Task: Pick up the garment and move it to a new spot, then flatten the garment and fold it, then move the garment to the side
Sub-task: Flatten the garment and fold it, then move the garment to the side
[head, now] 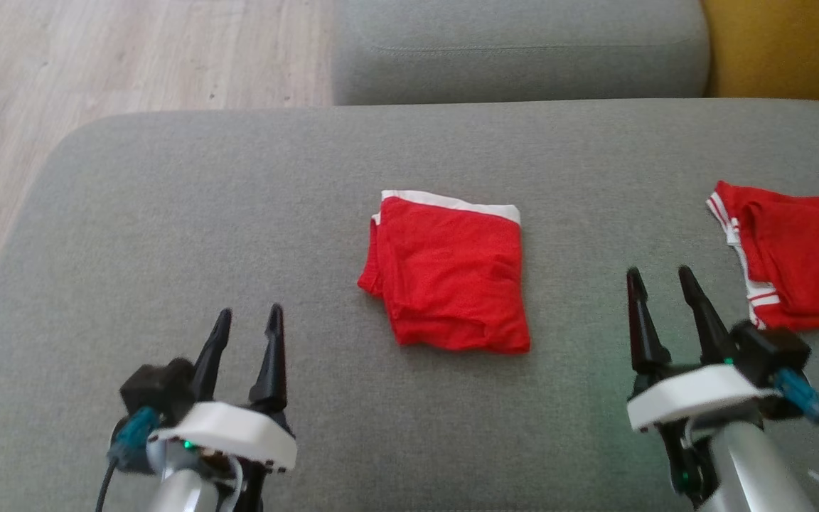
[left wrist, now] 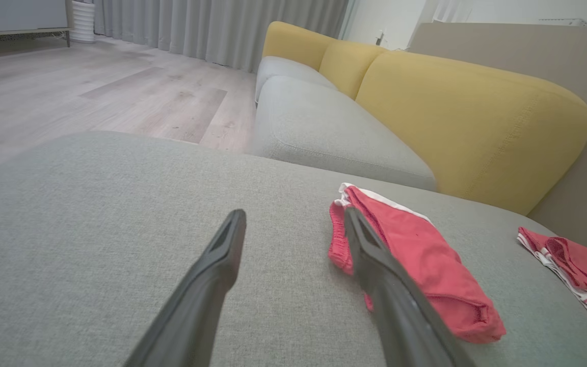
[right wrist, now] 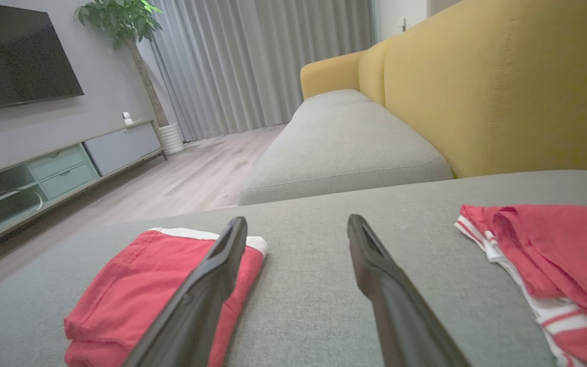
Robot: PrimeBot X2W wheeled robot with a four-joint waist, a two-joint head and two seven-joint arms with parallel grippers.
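Observation:
A red garment (head: 452,274) with a white waistband lies folded into a rough square in the middle of the grey cushion (head: 203,213); it also shows in the left wrist view (left wrist: 421,255) and the right wrist view (right wrist: 135,295). My left gripper (head: 246,327) hovers open at the lower left, well clear of it; its fingers (left wrist: 222,255) hold nothing. At the lower right my right gripper (head: 658,284) stands open and empty, between the folded garment and a second red piece.
A second red garment with white stripes (head: 800,263) lies at the cushion's right edge (right wrist: 553,255). Beyond are another grey seat (head: 516,50) and yellow backrests (left wrist: 467,117). Wooden floor (head: 97,64) lies past the cushion's left edge. A TV unit (right wrist: 59,163) stands across the room.

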